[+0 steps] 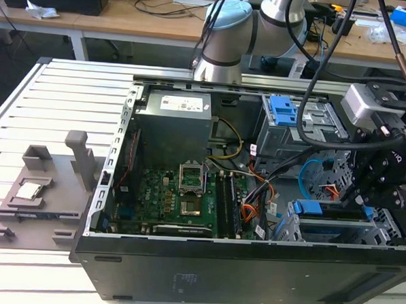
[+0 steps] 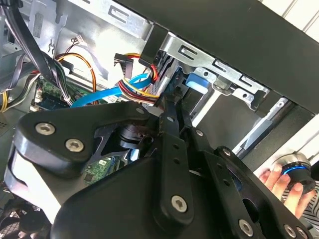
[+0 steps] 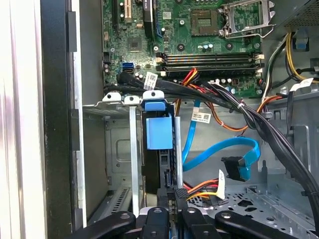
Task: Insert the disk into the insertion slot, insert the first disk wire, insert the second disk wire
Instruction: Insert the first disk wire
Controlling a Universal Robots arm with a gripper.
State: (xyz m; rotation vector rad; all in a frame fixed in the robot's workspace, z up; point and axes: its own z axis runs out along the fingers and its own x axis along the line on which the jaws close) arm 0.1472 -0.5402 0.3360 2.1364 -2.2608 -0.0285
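The claw (image 3: 173, 199) looks clenched: its fingers come together with no gap showing, apparently on the small dark plug that ends the red wire (image 3: 200, 184). The plug sits right at the tips.

Straight ahead of the tips stands the drive (image 3: 158, 133) in its bright blue carrier. It is already seated in the drive cage (image 3: 115, 149), whose metal walls flank it on both sides. In the exterior view the claw (image 1: 356, 197) hangs just above the drive (image 1: 329, 214).

Just beside the claw, on the open side of the computer case (image 1: 217, 275), the blue cable (image 3: 224, 147) loops freely. Its plug dangles apart from the drive. Beyond the cage lies the circuit board (image 3: 199, 35).

**How the wires should handle**
- **Red wire:** its plug should be light, hard plastic and a little slippery. It is best pinched across its flat sides. The wire behind it is limp and would steer nothing.
- **Red wire's contacts:** these are likely delicate and take the plug only one way round, so a crooked push could bend them.
- **Blue cable:** it looks springy and liable to kink, so it too wants holding by its plug.

In the second wrist view a hand (image 2: 279, 181) rests outside the case, well apart from the claw (image 2: 170, 107).
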